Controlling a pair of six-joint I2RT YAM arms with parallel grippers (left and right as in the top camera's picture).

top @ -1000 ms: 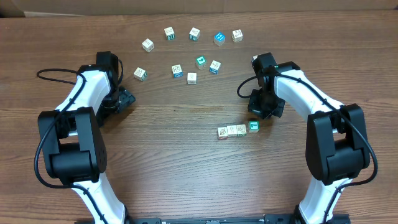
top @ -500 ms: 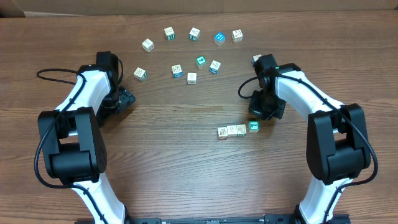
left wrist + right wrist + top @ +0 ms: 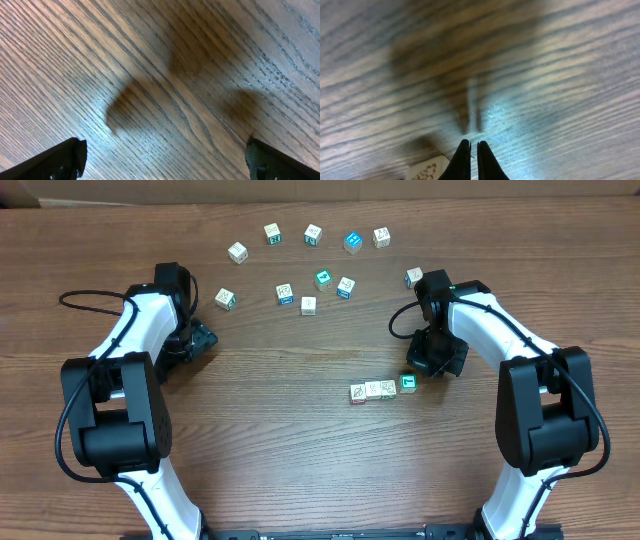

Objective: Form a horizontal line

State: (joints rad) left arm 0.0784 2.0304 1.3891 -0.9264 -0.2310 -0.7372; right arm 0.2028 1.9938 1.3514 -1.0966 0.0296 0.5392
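Observation:
The horizontal line (image 3: 382, 388) lies right of the table's middle: three tan-faced cubes touching, with a green-faced cube (image 3: 408, 382) at its right end, set slightly higher. My right gripper (image 3: 431, 365) hovers just right of and behind the green cube, low over the wood. In the right wrist view its fingers (image 3: 474, 150) are shut with nothing between them. A tan cube face (image 3: 426, 170) shows at the bottom left beside them. My left gripper (image 3: 201, 340) rests at the far left. Its fingers (image 3: 165, 157) stand wide open over bare wood.
Several loose cubes lie scattered at the back, from the cube (image 3: 237, 251) on the left to the cube (image 3: 381, 237) on the right, with a blue one (image 3: 352, 242) among them. A lone cube (image 3: 414, 277) sits just behind the right arm's wrist. A black cable (image 3: 90, 297) trails at far left.
My right gripper has shifted a little right and toward the front, uncovering the lone cube behind it. The row and the left arm have not moved.

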